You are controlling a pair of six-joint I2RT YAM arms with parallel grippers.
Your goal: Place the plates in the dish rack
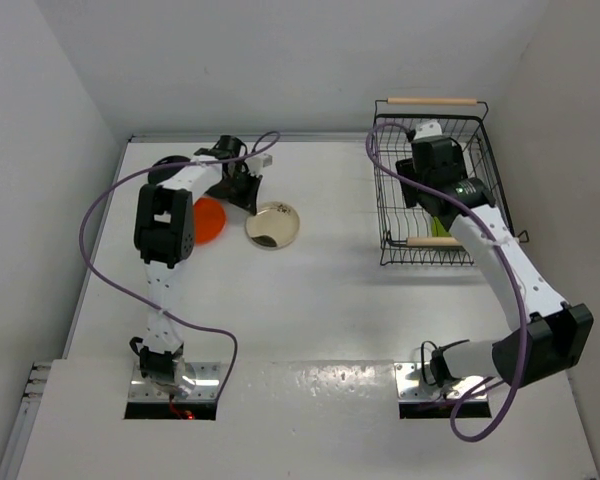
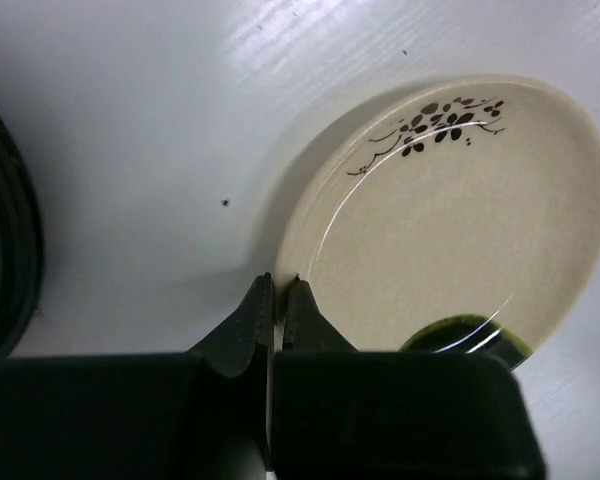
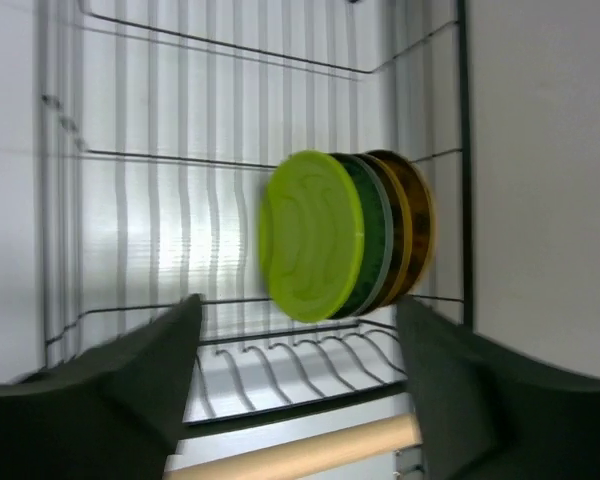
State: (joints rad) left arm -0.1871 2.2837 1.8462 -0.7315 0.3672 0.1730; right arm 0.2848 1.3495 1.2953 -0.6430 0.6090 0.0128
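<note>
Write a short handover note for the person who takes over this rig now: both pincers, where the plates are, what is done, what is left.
Left pincer: shut, tips at the near rim of the cream plate, which lies flat on the table. Whether it grips the rim is not certain.
Right pincer: open and empty, over the dish rack.
Done: several plates stand on edge in the rack, the lime green plate in front.
Left: the cream plate, the orange-red plate beside it, and the black plates further left.
</note>
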